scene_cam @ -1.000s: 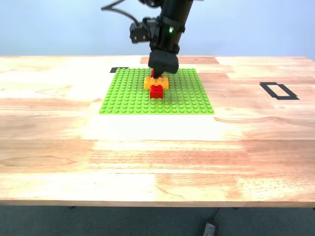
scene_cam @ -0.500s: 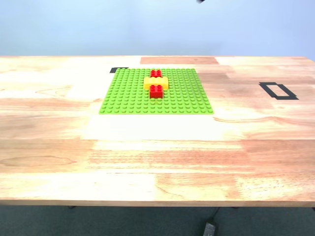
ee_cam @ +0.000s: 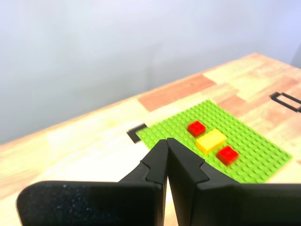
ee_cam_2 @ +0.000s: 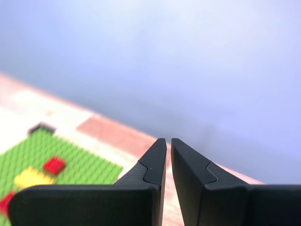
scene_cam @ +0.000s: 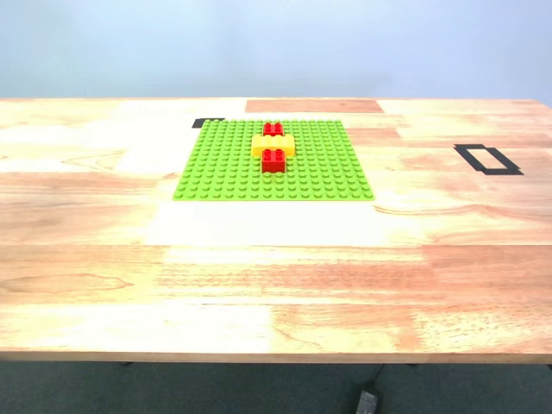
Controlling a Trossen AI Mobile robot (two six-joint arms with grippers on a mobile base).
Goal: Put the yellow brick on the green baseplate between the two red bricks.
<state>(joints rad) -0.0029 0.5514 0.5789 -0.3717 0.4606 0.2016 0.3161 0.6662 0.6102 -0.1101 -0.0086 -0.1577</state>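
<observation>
The yellow brick (scene_cam: 273, 145) sits on the green baseplate (scene_cam: 224, 172), between the two red bricks (scene_cam: 272, 129) (scene_cam: 274, 159) and touching both. Neither arm shows in the exterior view. In the first wrist view my first gripper (ee_cam: 167, 141) is shut and empty, high above the table, with the yellow brick (ee_cam: 210, 140), the red bricks (ee_cam: 196, 127) (ee_cam: 227, 154) and the baseplate (ee_cam: 251, 139) far beyond it. My second gripper (ee_cam_2: 168, 140) is also shut on nothing, held high. The blurred baseplate (ee_cam_2: 80, 162), yellow brick (ee_cam_2: 33, 178) and a red brick (ee_cam_2: 54, 165) lie well below it.
The baseplate lies on a wooden table (scene_cam: 276, 276). A black tape rectangle (scene_cam: 488, 159) marks the table at the exterior view's right. A smaller black mark (scene_cam: 208, 122) sits by the baseplate's far corner. A plain blue wall stands behind the table.
An arm that stood over the bricks a second ago has lifted out of the exterior view. The yellow brick stays between the red bricks.
</observation>
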